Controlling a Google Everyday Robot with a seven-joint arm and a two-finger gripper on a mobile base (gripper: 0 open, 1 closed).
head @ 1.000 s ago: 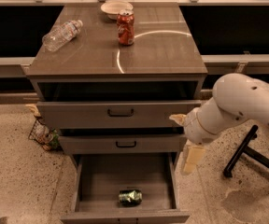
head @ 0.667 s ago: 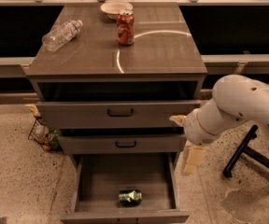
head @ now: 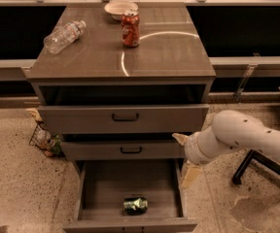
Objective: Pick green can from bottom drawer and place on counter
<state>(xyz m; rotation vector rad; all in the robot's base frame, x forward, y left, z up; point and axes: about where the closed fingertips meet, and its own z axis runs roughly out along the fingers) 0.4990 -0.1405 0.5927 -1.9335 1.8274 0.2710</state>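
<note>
Green can (head: 135, 205) lies in the pulled-out bottom drawer (head: 89, 188).
It is on its side near the front. The gripper (head: 188, 174) hangs just right of the drawer; it is spread fully open.

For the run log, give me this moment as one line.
green can: lying in open bottom drawer | gripper: beside drawer's right edge, apart from can | counter: can not yet there
</note>
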